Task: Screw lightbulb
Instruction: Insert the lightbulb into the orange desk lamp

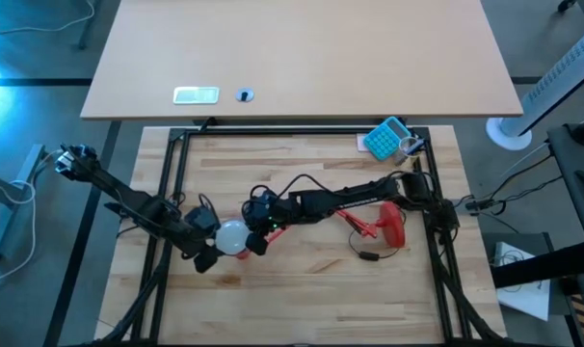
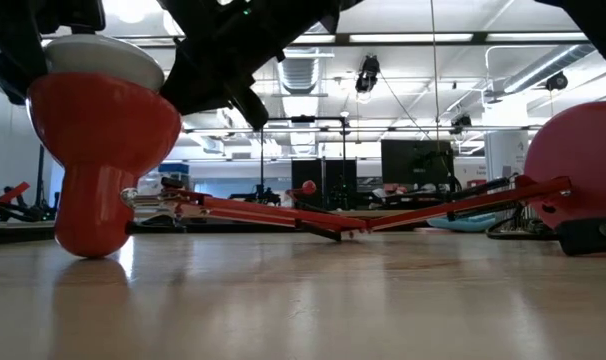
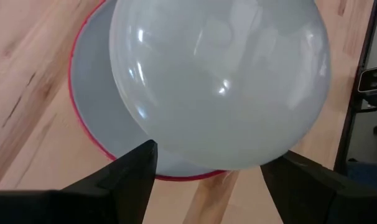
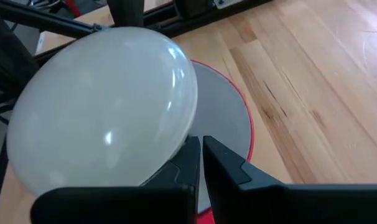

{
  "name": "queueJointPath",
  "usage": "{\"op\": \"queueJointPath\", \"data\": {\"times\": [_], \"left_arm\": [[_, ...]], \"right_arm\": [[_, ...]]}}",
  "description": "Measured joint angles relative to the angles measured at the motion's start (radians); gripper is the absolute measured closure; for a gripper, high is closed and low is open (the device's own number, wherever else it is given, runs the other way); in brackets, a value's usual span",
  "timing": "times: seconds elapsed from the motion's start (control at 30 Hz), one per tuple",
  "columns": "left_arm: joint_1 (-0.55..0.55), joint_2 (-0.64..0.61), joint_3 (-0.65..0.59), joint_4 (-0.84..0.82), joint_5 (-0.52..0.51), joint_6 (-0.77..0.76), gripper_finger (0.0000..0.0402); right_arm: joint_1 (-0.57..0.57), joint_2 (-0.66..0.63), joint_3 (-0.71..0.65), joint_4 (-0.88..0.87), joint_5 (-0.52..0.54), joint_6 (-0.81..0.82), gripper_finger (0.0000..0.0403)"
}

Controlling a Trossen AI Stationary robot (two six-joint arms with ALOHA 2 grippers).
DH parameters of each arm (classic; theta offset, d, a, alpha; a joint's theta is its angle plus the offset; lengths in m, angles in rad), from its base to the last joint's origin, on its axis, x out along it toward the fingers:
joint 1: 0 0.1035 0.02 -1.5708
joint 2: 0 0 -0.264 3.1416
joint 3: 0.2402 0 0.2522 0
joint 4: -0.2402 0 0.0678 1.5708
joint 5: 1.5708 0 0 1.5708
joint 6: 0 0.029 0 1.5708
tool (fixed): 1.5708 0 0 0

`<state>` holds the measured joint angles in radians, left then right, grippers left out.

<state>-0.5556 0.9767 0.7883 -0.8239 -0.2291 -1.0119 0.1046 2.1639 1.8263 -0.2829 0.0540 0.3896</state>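
Listing by size, largest first.

Tabletop point(image 1: 311, 275): pale wood planks inside a black frame; a second, smooth tan tabletop point(image 1: 302, 58) stands beyond it.

Desk lamp: red. Its round base point(image 1: 396, 225) lies toward the right side; thin red jointed bars point(image 2: 283, 212) run low across the tabletop to the cone shade point(image 2: 98, 150), which stands near the left side with its white-lined mouth upward.

Left arm: reaches in from the left edge. Left end effector point(image 3: 207, 174) stands wide, one dark finger on each side of the lightbulb's dome; whether the pads press on it cannot be told.

Right arm: stretches from the right across the middle. Right end effector point(image 4: 202, 163) is pressed together, fingertips just beside the dome, over the shade's rim, holding nothing.

Lightbulb point(image 1: 231, 237): white, rounded, glossy, sitting in the mouth of the shade, between the two end effectors. Its screw base is hidden.

Calculator point(image 1: 385, 139): light blue, near the far right corner.
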Motion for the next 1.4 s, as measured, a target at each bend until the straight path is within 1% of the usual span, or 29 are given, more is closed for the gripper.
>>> {"op": "queueJointPath", "data": {"times": [0.33,0.5,0.7,0.93,1.2,1.4], "left_arm": [[0.0,0.0,0.0,-0.025,-0.024,0.009,0.0132],[0.0,-0.002,0.001,-0.039,-0.064,0.086,0.0132],[0.0,-0.005,0.003,-0.061,-0.074,0.159,0.0132],[0.0,-0.022,0.001,-0.082,-0.106,0.164,0.0132],[0.0,-0.029,0.0,-0.09,-0.109,0.152,0.0132],[0.0,-0.029,0.005,-0.097,-0.165,0.198,0.0132]], "right_arm": [[-0.007,0.0,0.0,0.013,0.0,0.004,0.0389],[-0.009,0.0,0.0,0.012,0.003,0.003,0.0389],[-0.014,0.0,0.0,0.012,0.002,0.003,0.0389],[-0.022,0.0,0.0,0.012,0.002,0.003,0.0389],[-0.027,0.0,0.001,0.012,0.001,0.003,0.0389],[-0.028,0.0,0.001,0.009,0.003,0.004,0.0389]]}}
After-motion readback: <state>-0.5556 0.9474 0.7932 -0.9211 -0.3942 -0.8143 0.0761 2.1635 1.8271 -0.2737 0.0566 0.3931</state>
